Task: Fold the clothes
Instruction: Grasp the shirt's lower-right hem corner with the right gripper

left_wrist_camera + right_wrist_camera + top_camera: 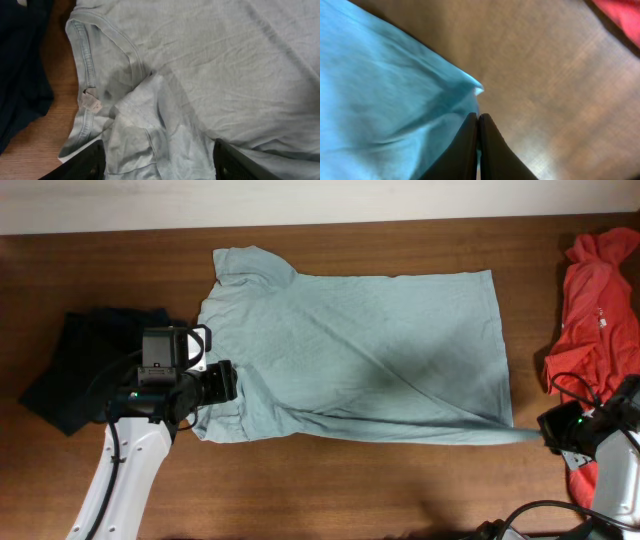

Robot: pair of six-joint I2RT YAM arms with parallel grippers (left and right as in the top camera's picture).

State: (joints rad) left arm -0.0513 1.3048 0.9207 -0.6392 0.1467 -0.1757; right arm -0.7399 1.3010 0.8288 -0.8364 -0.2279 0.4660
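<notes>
**tablewatcher:** So how far had the folding actually got at this point?

**yam_fan:** Barely started, imo. The pale grey-blue short-sleeved cotton T-shirt (pixel 370 350) lay spread flat across the middle of the brown wooden surface (pixel 330 490), round neck toward 9 o'clock and hem toward 3 o'clock. There was no proper fold across the body. The near sleeve (pixel 150 125), at about 7 o'clock, was bunched over onto the chest, while the far sleeve (pixel 250 265) at 11 o'clock stuck out flat.

**tablewatcher:** And the fingers?

**yam_fan:** The right fingers (pixel 470 150) were pressed tight together on the hem corner at roughly 4 o'clock, and the cloth was drawn out to a point toward them. The left fingers (pixel 85 162) stood wide, one on either side of that bunched sleeve by the collar, and weren't closed on anything. I couldn't tell if they touched the cloth.

**tablewatcher:** What was left, then?

**yam_fan:** Pretty much everything, I'd guess: sleeves in, sides over, then halving it. The dark navy garment (pixel 70 370) at 9 o'clock sat just beside the collar. The red-orange garment (pixel 600 290) at 3 o'clock lay apart from the hem. Neither was involved.
</notes>
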